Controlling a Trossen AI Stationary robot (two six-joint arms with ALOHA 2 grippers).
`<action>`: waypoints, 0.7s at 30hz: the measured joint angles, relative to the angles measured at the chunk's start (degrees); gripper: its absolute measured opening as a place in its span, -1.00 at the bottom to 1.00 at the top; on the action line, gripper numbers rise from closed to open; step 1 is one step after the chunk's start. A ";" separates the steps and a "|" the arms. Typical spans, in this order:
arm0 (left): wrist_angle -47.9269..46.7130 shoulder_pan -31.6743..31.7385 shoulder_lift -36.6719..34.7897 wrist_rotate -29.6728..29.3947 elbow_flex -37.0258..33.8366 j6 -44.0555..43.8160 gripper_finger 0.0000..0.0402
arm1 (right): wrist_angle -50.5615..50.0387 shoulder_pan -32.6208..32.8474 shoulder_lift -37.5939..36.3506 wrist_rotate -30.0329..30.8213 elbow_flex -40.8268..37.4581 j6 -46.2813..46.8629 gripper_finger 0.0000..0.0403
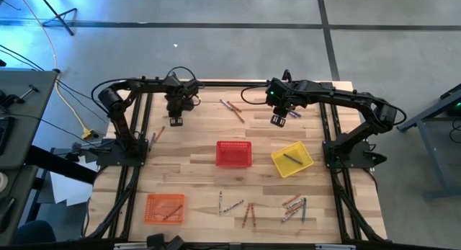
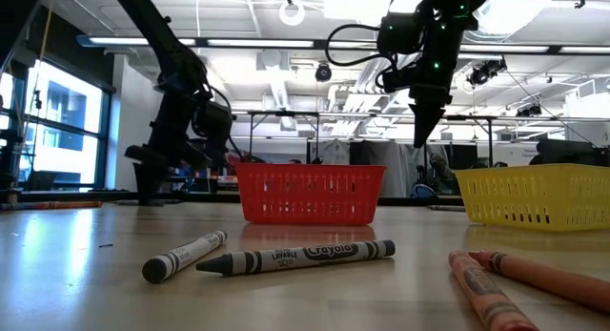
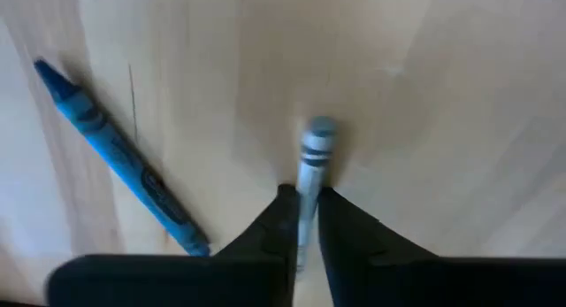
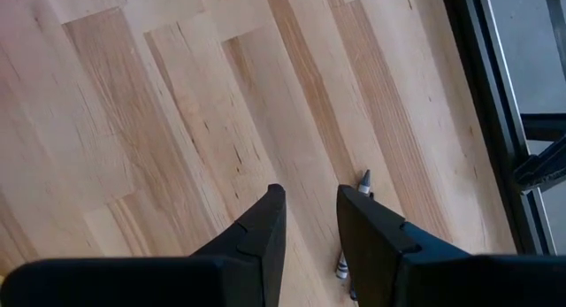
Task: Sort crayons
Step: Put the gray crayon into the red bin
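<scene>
Nearest the low camera, a black crayon [image 2: 300,258] lies on the table [image 1: 194,145], its wrapper reading "Crayola"; smaller print is unreadable. A grey crayon [image 2: 186,256] lies beside it, and two orange crayons [image 2: 534,279] are cut off at the frame edge.

Beyond these stands the red basket [image 1: 234,154], contents not discernible. Right of it, the yellow basket [image 1: 292,160] holds one dark crayon [image 1: 292,158]. Nearer than the red basket, to its left, the orange basket [image 1: 165,208] holds one crayon.

Beyond the red basket, the left gripper [image 3: 302,220] has its fingers closed on a light blue crayon [image 3: 311,170], with a blue crayon [image 3: 119,157] lying alongside. The right gripper [image 4: 309,227] hangs above the table, fingers parted, holding nothing.
</scene>
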 joint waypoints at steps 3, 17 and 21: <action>0.20 0.03 -1.54 1.10 -0.18 -5.50 -0.97 | -0.01 0.00 0.00 0.00 0.01 0.03 -0.52; 0.27 -2.59 -12.42 3.34 -0.20 -17.55 -1.00 | -1.49 0.00 0.00 0.02 0.02 2.00 -0.52; 0.40 -6.06 -17.78 4.29 -0.17 -22.01 -1.00 | -2.34 0.01 0.00 0.02 0.02 2.56 -0.52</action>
